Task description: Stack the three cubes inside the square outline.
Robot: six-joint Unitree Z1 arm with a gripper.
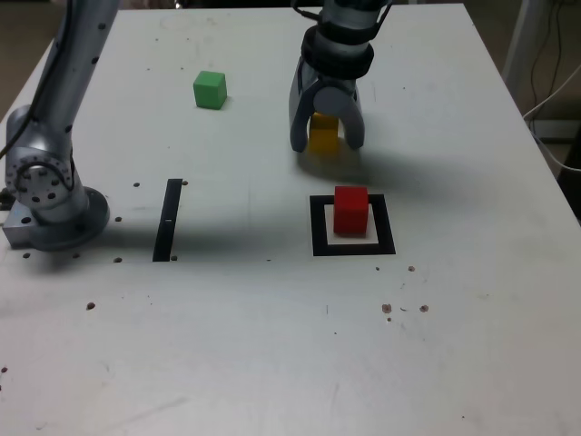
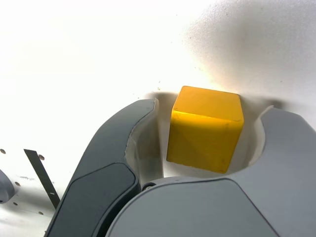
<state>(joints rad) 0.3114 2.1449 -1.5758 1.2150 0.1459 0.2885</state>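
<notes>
I judge this step to be the pick-up of the yellow cube (image 2: 205, 131), and I want the gripper (image 2: 210, 126) centred before it bears on the faces. The cube sits slightly turned between the fingers, so I should close gently, let the sides square up against the pads, and lift straight up only once both grip evenly. The jaws stand partly open, a gap on either side, holding nothing.

The yellow cube rests on the counter (image 1: 218, 345), between the fingers. The red cube (image 1: 350, 211) is inside the square outline (image 1: 385, 225), nearer the exterior view's bottom than my gripper; the green cube (image 1: 210, 91) lies well apart, towards that view's left.
</notes>
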